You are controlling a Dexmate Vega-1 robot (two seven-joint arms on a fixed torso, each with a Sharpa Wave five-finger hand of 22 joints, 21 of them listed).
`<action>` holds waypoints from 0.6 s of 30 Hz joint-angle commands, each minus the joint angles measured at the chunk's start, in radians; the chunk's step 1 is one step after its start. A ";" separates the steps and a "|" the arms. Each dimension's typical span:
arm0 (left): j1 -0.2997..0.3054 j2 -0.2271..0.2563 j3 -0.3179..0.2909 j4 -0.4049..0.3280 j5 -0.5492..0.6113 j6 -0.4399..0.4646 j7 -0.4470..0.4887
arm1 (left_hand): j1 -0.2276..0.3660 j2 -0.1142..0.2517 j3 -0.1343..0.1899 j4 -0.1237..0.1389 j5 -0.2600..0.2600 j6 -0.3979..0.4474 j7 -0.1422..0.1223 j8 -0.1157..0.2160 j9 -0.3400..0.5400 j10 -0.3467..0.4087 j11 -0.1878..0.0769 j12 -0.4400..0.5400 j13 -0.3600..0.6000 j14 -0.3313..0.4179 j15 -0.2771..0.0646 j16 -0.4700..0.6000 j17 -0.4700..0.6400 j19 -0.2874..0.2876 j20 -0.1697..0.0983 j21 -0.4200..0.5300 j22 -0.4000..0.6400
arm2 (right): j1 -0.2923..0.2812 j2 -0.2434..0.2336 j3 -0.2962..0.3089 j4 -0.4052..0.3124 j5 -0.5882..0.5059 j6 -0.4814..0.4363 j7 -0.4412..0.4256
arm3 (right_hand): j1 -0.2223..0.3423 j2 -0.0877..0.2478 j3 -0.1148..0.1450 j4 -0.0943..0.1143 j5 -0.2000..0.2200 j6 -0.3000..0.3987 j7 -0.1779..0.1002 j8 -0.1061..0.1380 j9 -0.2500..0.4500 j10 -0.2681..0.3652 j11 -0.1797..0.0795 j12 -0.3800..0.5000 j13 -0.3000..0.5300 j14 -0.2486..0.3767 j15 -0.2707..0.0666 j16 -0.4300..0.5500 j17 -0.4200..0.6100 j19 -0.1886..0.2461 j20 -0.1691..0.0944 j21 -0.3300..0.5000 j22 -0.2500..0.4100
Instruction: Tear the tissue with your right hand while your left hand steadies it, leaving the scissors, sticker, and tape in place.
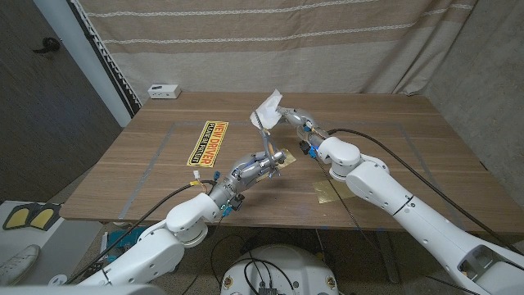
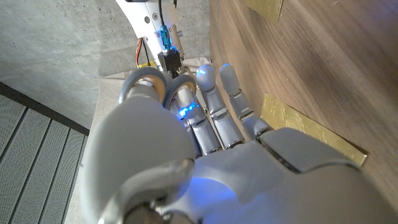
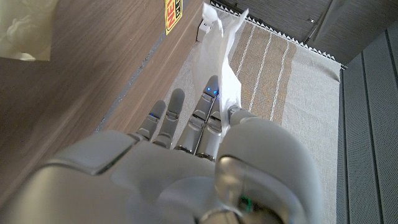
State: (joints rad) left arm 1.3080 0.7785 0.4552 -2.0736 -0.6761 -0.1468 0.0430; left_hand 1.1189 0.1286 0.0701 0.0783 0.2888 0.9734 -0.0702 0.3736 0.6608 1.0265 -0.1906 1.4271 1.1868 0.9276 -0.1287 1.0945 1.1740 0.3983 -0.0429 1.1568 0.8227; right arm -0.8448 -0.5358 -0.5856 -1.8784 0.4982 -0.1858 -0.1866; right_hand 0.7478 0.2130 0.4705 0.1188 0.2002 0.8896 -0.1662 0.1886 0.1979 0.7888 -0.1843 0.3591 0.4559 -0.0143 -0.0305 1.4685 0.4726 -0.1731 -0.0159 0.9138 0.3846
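— What are the right fingers [image 3: 211,118] doing?

— They lie straight and close together, and the thumb presses a thin white paper tissue [image 3: 219,59] against them. The right hand [image 1: 293,117] holds that tissue [image 1: 268,107] up above the far middle of the brown wooden table [image 1: 393,156], the sheet standing crumpled over the fingertips.

— And the left fingers [image 2: 211,102]?

— In the left wrist view they reach out side by side, slightly curled, well above the table's surface. The head view shows the left hand [image 1: 260,166] just below and nearer than the right one, its fingers pointing mostly to the right. They grip a pair of scissors, the blades pointing up toward the sheet.

— Where are the hands against each other?

— Near one another over the table's middle, the right higher and farther back.

— What else lies around?

— A yellow rectangular sticker with red "NEW DRIVER" lettering [image 1: 207,142] lies flat on the table to the left of both hands, well apart from them. A flat gold-coloured foil patch [image 1: 325,193] sits on the wood by the right forearm. A small white box [image 1: 164,91] rests at the table's far left corner, before the striped beige curtain [image 1: 270,37].
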 commanded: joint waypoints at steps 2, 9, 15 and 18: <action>0.048 0.014 -0.038 -0.021 0.022 -0.003 0.066 | 0.004 -0.001 0.078 0.068 -0.005 0.014 0.004 0.005 0.014 0.035 -0.017 0.006 0.006 0.014 -0.086 0.005 0.007 0.009 -0.093 -0.002 0.017 | 0.001 0.001 -0.004 0.010 0.007 0.030 0.032 | 0.009 0.000 0.009 -0.001 0.004 0.006 -0.002 0.000 0.002 -0.004 0.000 0.006 0.004 -0.001 -0.182 0.002 -0.003 -0.070 0.000 0.004 -0.002; 0.068 0.025 -0.056 -0.042 0.053 0.011 0.109 | 0.002 -0.004 0.084 0.068 -0.008 0.016 0.012 0.006 0.026 0.036 -0.018 0.012 0.015 0.024 -0.086 0.008 0.010 0.013 -0.093 -0.001 0.030 | 0.001 -0.008 0.003 0.012 0.018 0.038 0.051 | 0.008 -0.001 0.009 -0.002 0.004 0.004 -0.004 0.000 0.002 -0.004 0.001 0.005 0.004 -0.002 -0.182 0.002 -0.006 -0.066 -0.004 0.006 -0.007; 0.076 0.039 -0.070 -0.047 0.056 0.007 0.100 | -0.001 -0.005 0.089 0.067 -0.012 0.016 0.009 0.008 0.045 0.039 -0.019 0.011 0.009 0.025 -0.086 0.007 0.014 0.013 -0.092 -0.002 0.035 | -0.003 -0.018 0.012 0.003 0.013 0.036 0.040 | 0.008 0.000 0.008 -0.001 0.004 0.006 -0.007 0.001 0.002 -0.002 -0.001 0.006 0.005 -0.002 -0.182 0.002 -0.009 -0.064 -0.005 0.008 -0.011; 0.081 0.049 -0.075 -0.048 0.062 0.009 0.096 | -0.003 -0.005 0.090 0.067 -0.013 0.018 0.010 0.009 0.050 0.039 -0.019 0.014 0.014 0.025 -0.086 0.007 0.016 0.014 -0.093 -0.005 0.033 | -0.006 -0.022 0.012 -0.001 0.002 0.040 0.032 | 0.007 0.000 0.008 -0.001 0.004 0.008 -0.004 0.001 0.002 -0.001 -0.001 0.008 0.007 0.000 -0.182 0.004 -0.010 -0.064 -0.005 0.008 -0.013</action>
State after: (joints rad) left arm 1.3676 0.8048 0.4032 -2.1092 -0.6372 -0.1458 0.1261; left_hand 1.1224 0.1124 0.1118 0.1079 0.2753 0.9771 -0.0690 0.3776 0.7035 1.0467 -0.1933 1.4351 1.1988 0.9437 -0.1375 1.0989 1.1867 0.4055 -0.0465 1.1568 0.8549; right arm -0.8446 -0.5457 -0.5824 -1.8694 0.5080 -0.1524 -0.1483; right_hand 0.7476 0.2129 0.4704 0.1188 0.2000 0.8895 -0.1660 0.1879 0.1977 0.7874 -0.1858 0.3612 0.4568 -0.0143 -0.0305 1.4685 0.4634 -0.1731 -0.0159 0.9177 0.3706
